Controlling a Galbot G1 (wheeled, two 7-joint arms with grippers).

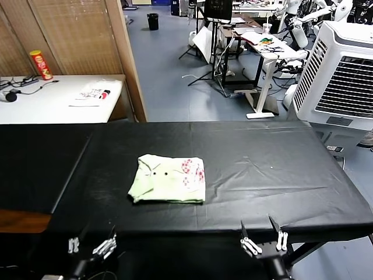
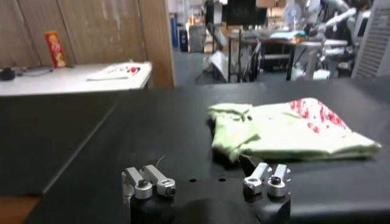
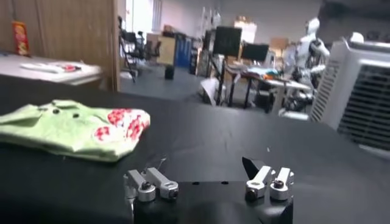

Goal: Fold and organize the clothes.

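The left gripper [image 1: 92, 247] sits low at the near edge of the table, on the robot's left, its black-tipped fingers [image 2: 149, 182] spread wide with nothing between them. The right gripper [image 1: 263, 241] mirrors it at the near edge on the right, jaws equally wide and empty. Both arms are cut off at the bottom of the head view, so only the fingertips and a little of the wrists show.

Beyond them, roughly midway between the two grippers and well apart from both, lies the pale light-green short-sleeved shirt of thin soft fabric [image 1: 168, 179], folded into a compact rectangle on the black cloth-covered table [image 1: 262, 169]. Its collar and two small dark buttons face up, and the red-pink print patch is on the side toward the right arm (the layers underneath are hidden by the fold).

Farther back on the left stands a white side table [image 1: 35, 105] carrying a red and yellow cylindrical can [image 1: 41, 64], a white plastic packet with red and black print [image 1: 93, 93] whose lettering is too small to read, and a dark cable. A large white slatted cooling unit [image 1: 341, 76] is cut off at the right edge.
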